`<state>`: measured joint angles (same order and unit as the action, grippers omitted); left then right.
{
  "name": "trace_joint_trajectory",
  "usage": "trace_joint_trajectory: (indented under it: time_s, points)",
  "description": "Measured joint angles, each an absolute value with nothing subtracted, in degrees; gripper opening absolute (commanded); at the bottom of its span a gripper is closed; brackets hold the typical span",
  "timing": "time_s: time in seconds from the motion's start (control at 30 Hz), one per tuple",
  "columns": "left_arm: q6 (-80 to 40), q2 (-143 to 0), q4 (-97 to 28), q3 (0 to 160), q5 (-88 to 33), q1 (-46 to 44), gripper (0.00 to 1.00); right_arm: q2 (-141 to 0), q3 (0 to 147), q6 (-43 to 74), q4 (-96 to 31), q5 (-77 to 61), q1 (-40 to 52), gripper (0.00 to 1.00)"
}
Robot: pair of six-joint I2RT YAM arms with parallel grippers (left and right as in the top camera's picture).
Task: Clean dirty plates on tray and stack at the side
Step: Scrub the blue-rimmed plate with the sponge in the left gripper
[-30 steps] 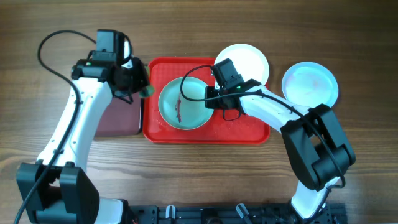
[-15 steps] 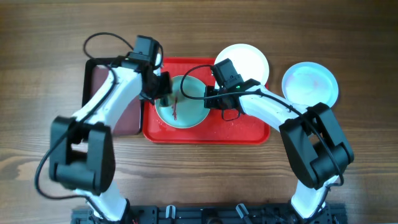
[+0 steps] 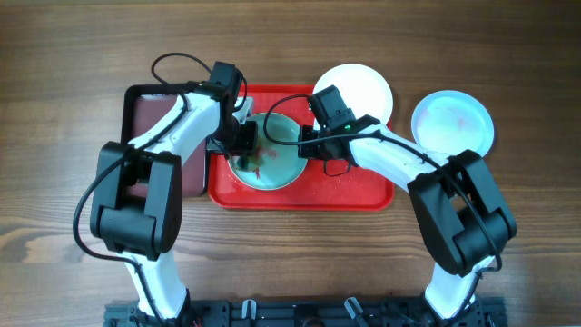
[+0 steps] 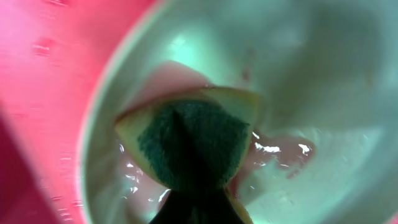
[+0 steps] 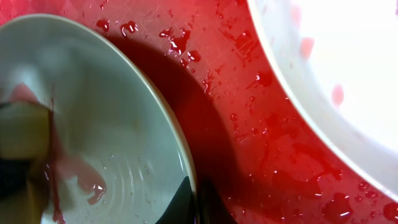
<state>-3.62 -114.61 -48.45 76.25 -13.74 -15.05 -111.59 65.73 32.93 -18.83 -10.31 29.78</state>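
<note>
A green sponge [image 4: 189, 146] is clamped in the closed left gripper [image 3: 243, 141] and pressed into 1 pale blue plate [image 3: 281, 170] on the red tray [image 3: 359, 193]; its rim is pinched by the closed right gripper [image 5: 193, 202].

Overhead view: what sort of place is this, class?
Probably a robotics lab bench for dish-cleaning trials: two arms at a wooden table, a red tray, a sponge on a sauce-smeared plate.
</note>
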Motion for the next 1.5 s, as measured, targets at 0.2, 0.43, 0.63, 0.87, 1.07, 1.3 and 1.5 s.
trace_joint_trajectory:
  time_s: [0.2, 0.43, 0.63, 0.87, 1.07, 1.3, 1.5]
  points:
    - [-0.89, -115.35, -48.49, 76.14, -19.94, -18.13, 0.04, -111.59, 65.73, 32.93, -18.81, -10.31, 29.74, 0.04]
    - [-7.6, -115.55, -42.92, 75.9, -17.04, -22.59, 0.04, -111.68, 65.73, 32.97, -18.37, -9.85, 29.19, 0.04]
    - [-20.86, -115.22, -34.52, 75.92, -2.31, -24.21, 0.04, -112.27, 66.17, 33.82, -17.34, -9.82, 28.93, 0.04]
    - [-28.99, -115.31, -35.59, 75.92, 15.62, -24.21, 0.04, -112.29, 66.17, 34.24, -17.34, -10.5, 29.23, 0.04]
    - [-25.63, -115.26, -46.26, 76.82, 14.87, -23.94, 0.04, -112.29, 66.17, 33.95, -17.56, -11.62, 29.87, 0.04]
    - [-12.16, -114.85, -50.94, 77.12, 3.88, -21.93, 0.04, -112.29, 66.17, 32.67, -17.76, -12.16, 29.8, 0.04]
    - [-6.61, -114.83, -50.35, 76.82, -9.87, -22.44, 0.04, -112.29, 66.17, 32.03, -17.8, -12.16, 29.47, 0.04]
